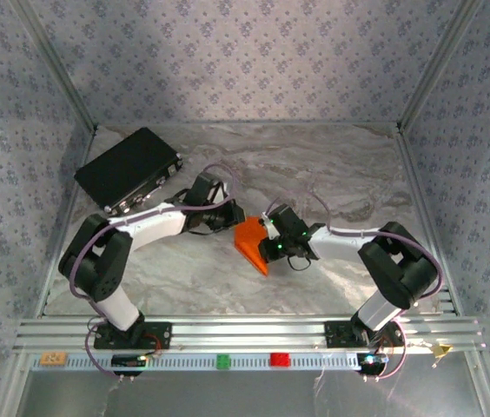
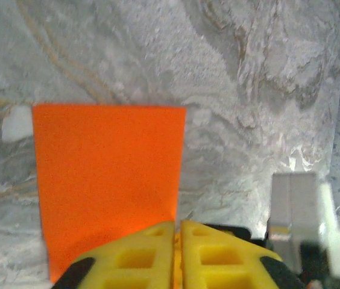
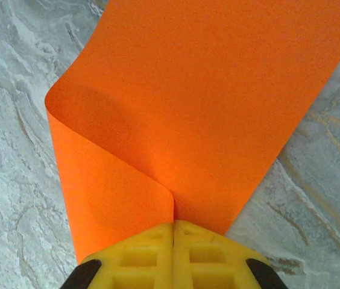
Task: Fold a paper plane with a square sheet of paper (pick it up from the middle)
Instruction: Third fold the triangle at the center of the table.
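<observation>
While thin orange sheet [image 3: 206, 108] curls | right gripper [image 3: 173, 229] clenched on it

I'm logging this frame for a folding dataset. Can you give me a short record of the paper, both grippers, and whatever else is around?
paper: square sheet of paper, bright orange, held by the right gripper
paper shape: bent over in a soft curl, rounded bend, no sharp crease visible
left gripper: fingers together, holding nothing
right gripper: fingers together, pinching the doubled sheet
plane: not yet formed
black case: far left, apart from the paper
front rail: green block, red block
</observation>
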Controlling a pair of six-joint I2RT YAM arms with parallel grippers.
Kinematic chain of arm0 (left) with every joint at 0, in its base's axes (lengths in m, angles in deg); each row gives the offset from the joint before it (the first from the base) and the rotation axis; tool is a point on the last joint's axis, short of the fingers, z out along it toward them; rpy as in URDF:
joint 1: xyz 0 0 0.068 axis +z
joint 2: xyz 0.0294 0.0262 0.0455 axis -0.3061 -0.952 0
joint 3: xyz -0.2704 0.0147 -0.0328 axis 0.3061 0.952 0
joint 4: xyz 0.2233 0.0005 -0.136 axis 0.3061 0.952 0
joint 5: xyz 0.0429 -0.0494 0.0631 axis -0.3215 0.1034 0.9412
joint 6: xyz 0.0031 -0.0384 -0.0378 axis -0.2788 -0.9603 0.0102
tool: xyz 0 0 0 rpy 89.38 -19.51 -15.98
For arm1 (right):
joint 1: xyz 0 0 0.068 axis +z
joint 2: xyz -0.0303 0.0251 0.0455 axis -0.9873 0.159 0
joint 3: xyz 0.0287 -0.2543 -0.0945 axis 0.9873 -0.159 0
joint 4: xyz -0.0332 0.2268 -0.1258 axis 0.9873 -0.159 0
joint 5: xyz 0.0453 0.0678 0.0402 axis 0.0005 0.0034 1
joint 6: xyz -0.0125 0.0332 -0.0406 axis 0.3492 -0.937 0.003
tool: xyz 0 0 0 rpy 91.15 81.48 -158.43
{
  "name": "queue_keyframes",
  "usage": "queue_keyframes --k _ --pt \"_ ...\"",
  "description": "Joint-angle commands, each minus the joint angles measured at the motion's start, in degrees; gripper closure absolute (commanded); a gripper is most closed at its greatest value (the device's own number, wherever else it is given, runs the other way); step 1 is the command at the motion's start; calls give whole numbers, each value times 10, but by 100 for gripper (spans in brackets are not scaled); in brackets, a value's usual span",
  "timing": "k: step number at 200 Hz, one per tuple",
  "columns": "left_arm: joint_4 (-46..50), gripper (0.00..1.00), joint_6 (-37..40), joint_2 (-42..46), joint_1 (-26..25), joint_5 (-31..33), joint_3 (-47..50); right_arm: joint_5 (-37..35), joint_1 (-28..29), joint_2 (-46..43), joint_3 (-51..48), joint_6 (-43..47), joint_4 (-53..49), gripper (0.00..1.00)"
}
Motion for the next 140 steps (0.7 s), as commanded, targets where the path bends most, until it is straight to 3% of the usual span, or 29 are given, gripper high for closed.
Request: queue_keyframes --k 1,51,140 --pt "-76 98 -62 22 -10 -38 46 -17 -5 13 10 2 -16 98" --pt "-200 100 -149 21 -50 -37 120 -19 -5 13 6 -2 -14 98" --pt "-221 100 -161 -27 -70 -29 129 -20 -5 9 -2 -4 -14 98"
